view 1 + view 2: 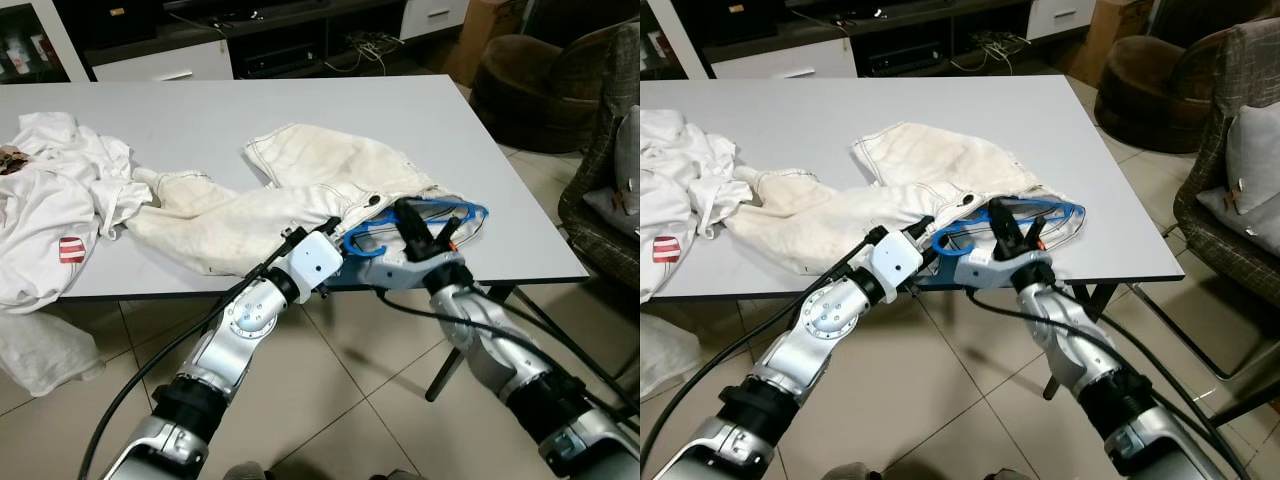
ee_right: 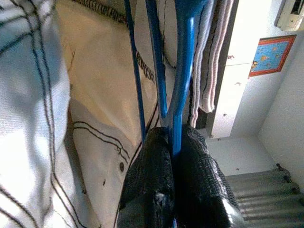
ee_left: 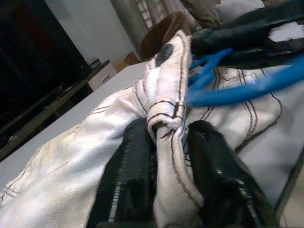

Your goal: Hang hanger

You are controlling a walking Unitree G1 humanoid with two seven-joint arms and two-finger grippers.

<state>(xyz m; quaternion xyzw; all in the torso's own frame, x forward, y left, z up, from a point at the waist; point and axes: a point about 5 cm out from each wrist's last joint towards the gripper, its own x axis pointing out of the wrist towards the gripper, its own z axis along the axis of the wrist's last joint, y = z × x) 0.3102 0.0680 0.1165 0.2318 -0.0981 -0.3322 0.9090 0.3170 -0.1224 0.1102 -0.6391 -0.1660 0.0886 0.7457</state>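
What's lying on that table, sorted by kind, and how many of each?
Cream trousers: 1
White shirt with a red patch: 1
Blue hanger: 1
Total: 3
The left gripper pinches the trousers' waistband; the right gripper grips the hanger.

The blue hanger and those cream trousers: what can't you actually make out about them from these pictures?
- Blue hanger, head views: its far end is under the cream trousers, and the right tool covers part of it.
- Right wrist view: the hanger is cut off by the top edge, so its hook is unseen.
- Left wrist view: the left tool's fingers pinch the waistband; the picture is soft, so how deep the grip goes is unclear.
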